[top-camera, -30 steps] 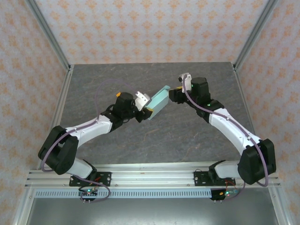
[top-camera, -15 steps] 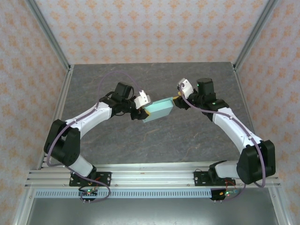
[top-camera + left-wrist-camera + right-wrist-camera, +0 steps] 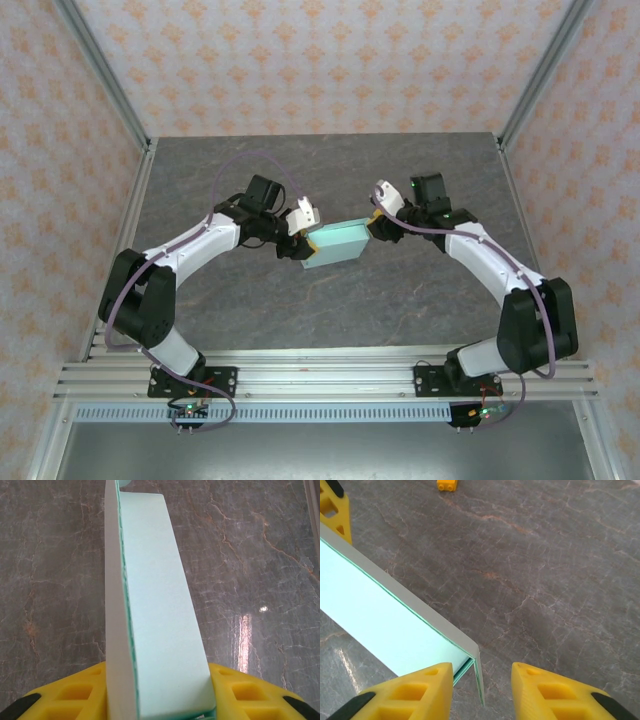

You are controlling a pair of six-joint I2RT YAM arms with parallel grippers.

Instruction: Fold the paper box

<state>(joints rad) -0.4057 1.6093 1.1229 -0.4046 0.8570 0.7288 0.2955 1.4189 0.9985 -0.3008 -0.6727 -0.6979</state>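
The paper box (image 3: 335, 243) is a pale mint-green flat rectangular box held above the middle of the table. My left gripper (image 3: 303, 236) is shut on its left end; in the left wrist view the box (image 3: 160, 595) stands on edge between the yellow fingers (image 3: 75, 695), running away from the camera. My right gripper (image 3: 374, 224) is at the box's right end. In the right wrist view its jaws (image 3: 481, 672) stand apart around the box's open end flap (image 3: 476, 665), with the box body (image 3: 380, 625) against the left finger and a gap to the right finger.
A tiny orange block (image 3: 448, 485) lies on the grey marble tabletop (image 3: 400, 290) beyond the box. Metal frame posts (image 3: 120, 110) and patterned walls bound the table on three sides. My left gripper's yellow finger (image 3: 335, 505) shows at the box's far end.
The box has swung from a steep tilt to lying nearly level between the arms. The right gripper has moved onto its right end and its jaws have narrowed.
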